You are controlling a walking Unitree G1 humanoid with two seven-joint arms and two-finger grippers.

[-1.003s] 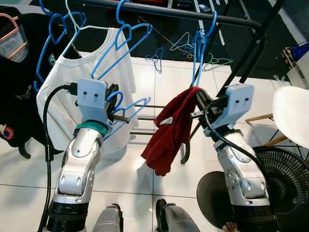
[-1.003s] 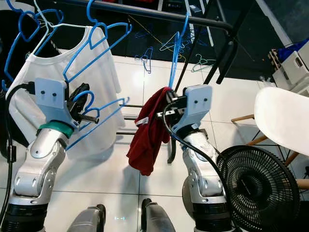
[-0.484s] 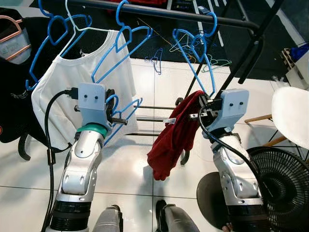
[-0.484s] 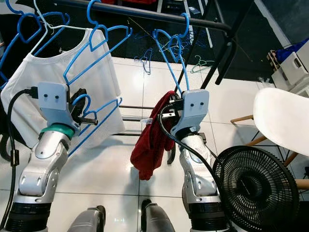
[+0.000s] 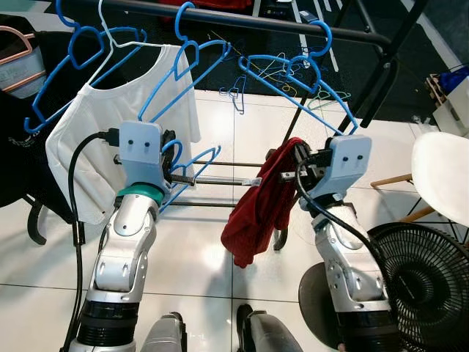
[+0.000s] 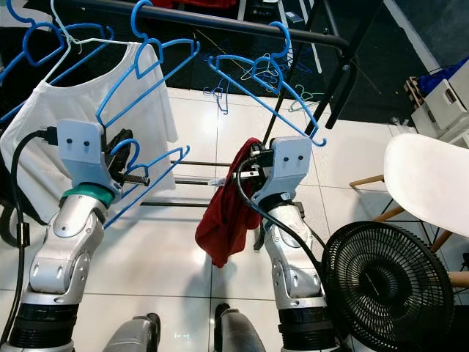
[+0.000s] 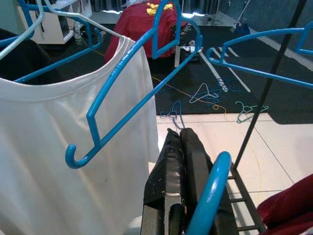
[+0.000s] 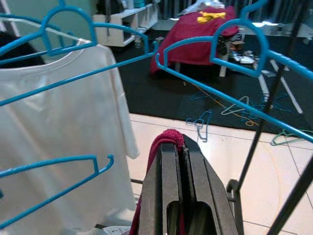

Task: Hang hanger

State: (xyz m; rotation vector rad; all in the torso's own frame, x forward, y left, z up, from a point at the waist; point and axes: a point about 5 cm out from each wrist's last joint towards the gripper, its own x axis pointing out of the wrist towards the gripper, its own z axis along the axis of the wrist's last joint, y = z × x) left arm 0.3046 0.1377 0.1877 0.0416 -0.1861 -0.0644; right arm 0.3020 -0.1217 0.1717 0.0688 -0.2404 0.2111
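A black rail (image 5: 256, 18) crosses the top of the view. An empty blue hanger (image 5: 300, 70) hangs on it by its hook, broadside to me. Further left on the rail, another hanger carries a white T-shirt (image 5: 110, 125). My left gripper (image 5: 170, 155) is shut on a second blue hanger (image 5: 192, 167), held below the rail in front of the T-shirt; its hook (image 7: 210, 196) lies against the fingers (image 7: 188, 161). My right gripper (image 5: 300, 158) is shut on a red garment (image 5: 256, 205) that droops below the empty hanger. The red cloth (image 8: 168, 137) shows at the fingertips.
The rack's slanted black post (image 5: 374, 81) and low crossbars (image 5: 220, 180) stand ahead. A black fan (image 5: 425, 286) and a white chair (image 5: 443, 176) are at the right. A dark garment (image 5: 15, 147) hangs at the left. Loose hangers (image 5: 238, 92) lie on the floor beyond.
The empty blue hanger on the rail has swung from edge-on to broadside. My right gripper with the red garment now sits lower and apart from it. The left arm has barely moved.
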